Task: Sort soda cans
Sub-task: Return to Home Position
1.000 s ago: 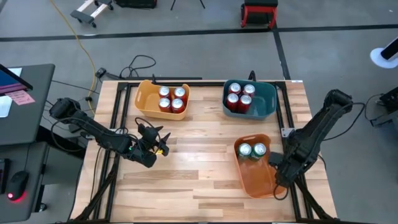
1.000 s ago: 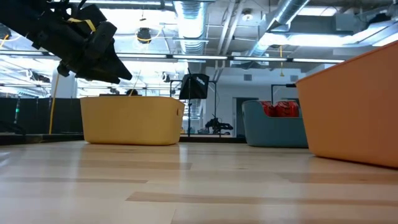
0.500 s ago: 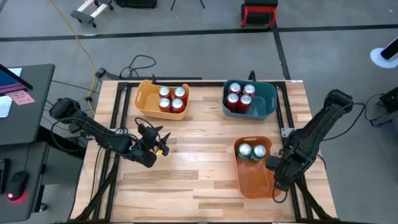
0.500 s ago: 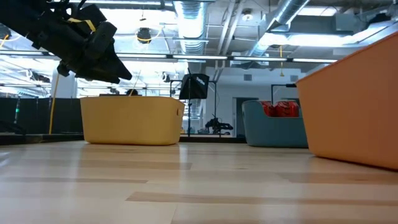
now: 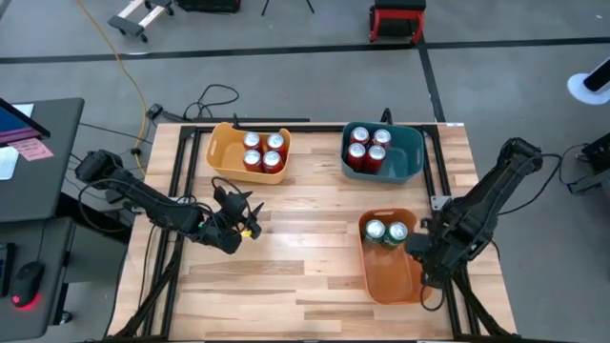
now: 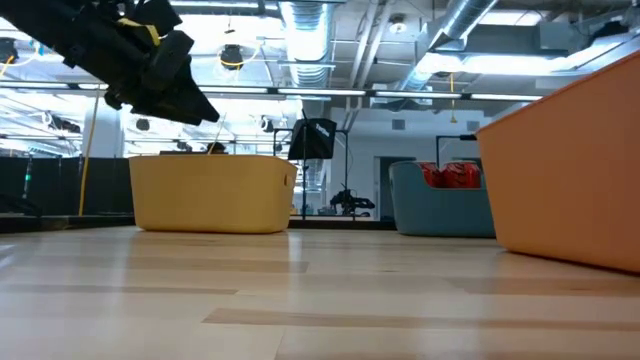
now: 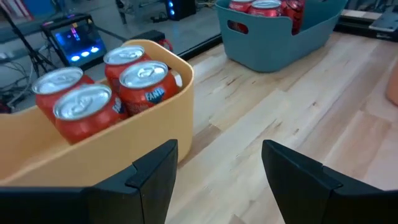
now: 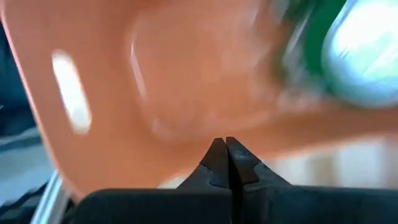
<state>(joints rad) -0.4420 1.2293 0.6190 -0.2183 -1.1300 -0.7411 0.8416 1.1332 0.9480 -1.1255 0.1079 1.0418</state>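
Note:
Four red soda cans (image 5: 262, 151) stand in the yellow bin (image 5: 221, 152), and also show in the left wrist view (image 7: 102, 87). Four more red cans (image 5: 369, 148) stand in the teal bin (image 5: 410, 157). Two green cans (image 5: 386, 231) stand at the far end of the orange bin (image 5: 391, 276). My left gripper (image 5: 250, 224) hangs open above the table's left middle, pointing toward the yellow bin (image 7: 93, 155), with nothing between its fingers (image 7: 217, 162). My right gripper (image 5: 417, 251) is shut and points down over the orange bin's right side (image 8: 225, 149).
The three bins stand apart on the wooden table (image 5: 305, 257), with bare board between them and along the near edge. In the low view the orange bin's wall (image 6: 570, 170) stands close at the right, the yellow bin (image 6: 210, 195) farther back.
My right gripper has risen from beside the orange bin's right wall and turned about its own line, staying shut; it now hangs over the bin's right side. My left gripper has rolled a little in place.

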